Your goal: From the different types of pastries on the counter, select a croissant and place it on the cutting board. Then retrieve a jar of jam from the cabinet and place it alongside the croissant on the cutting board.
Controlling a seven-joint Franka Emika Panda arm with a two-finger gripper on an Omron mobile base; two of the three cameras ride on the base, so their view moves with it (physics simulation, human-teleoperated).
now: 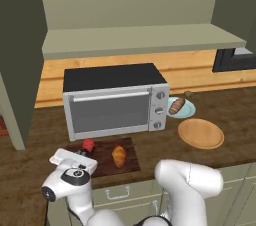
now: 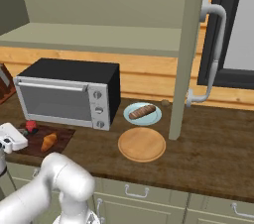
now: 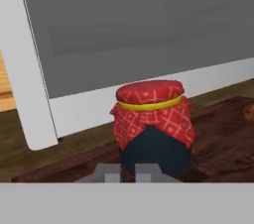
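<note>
I saw the big olive-grey cabinet (image 1: 135, 5) spanning the far wall, its pale shelf (image 1: 140, 40) running above the dark wood counter (image 1: 235, 110). On that counter, toward the left, stood a silver toaster oven (image 1: 112, 102) with a black top and a grey glass door. Just in front of it lay the dark reddish-brown cutting board (image 1: 131, 162), close to the counter's near edge.

To the right of the oven sat a round light wooden plate (image 1: 201, 133), and just behind it a pale blue dish (image 1: 188, 110) carrying the longer brown-and-tan pastry (image 1: 176, 105).

The robot arm (image 1: 185, 185) rose from the near side and bent left, putting the hand low at the board's near left corner. From the hand camera I could see the gripper (image 3: 128, 172) right up against the foot of the jar of jam (image 3: 154, 124) — the two tips sat close together in front of the jar's dark body, not around it. I took the jaws as partly open, pinching nothing.

The jar stood upright on the left part of the board, near the oven door, its red checked cloth top tied with a yellow band. The golden-orange croissant (image 1: 119, 156) lay on the same board to the jar's right — near it, not touching.
</note>
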